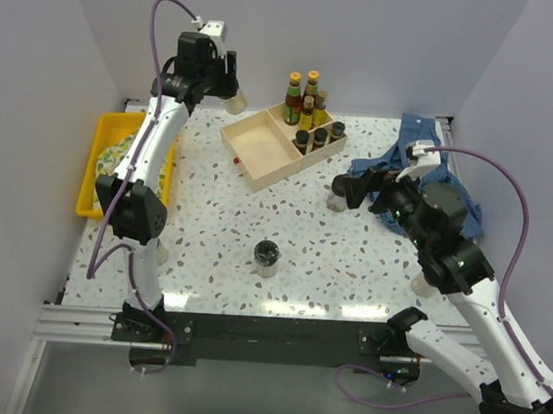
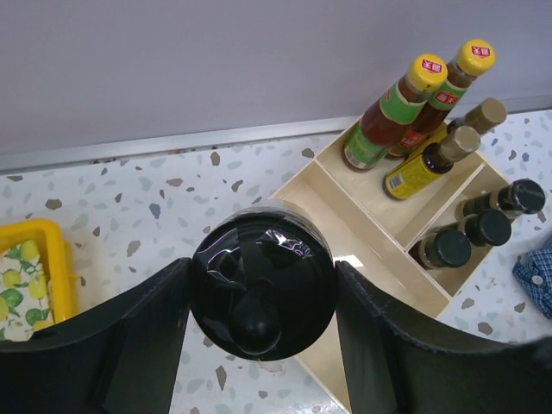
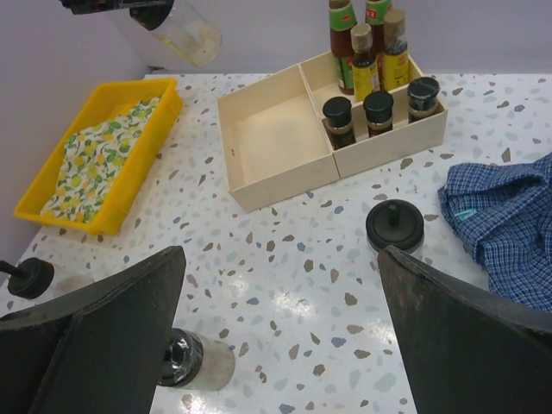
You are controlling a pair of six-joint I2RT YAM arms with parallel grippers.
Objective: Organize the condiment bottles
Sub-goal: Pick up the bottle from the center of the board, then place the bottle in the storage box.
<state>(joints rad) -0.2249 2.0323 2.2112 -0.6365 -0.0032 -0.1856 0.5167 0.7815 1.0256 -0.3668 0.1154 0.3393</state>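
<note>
The left gripper [image 2: 263,310] pinches a black-lidded jar [image 2: 259,259], raised near the wooden box [image 1: 259,149]. The right gripper [image 3: 280,259] hangs spread wide above the surface [image 3: 293,310].

Large box compartment [image 1: 259,149] free; bottles [image 1: 294,101] fill the rest.

Wooden divided box [image 3: 276,138] mid-table; yellow tray [image 3: 159,116] with lemon-print cloth [image 3: 90,164] left; blue plaid cloth [image 3: 500,216] right.
</note>
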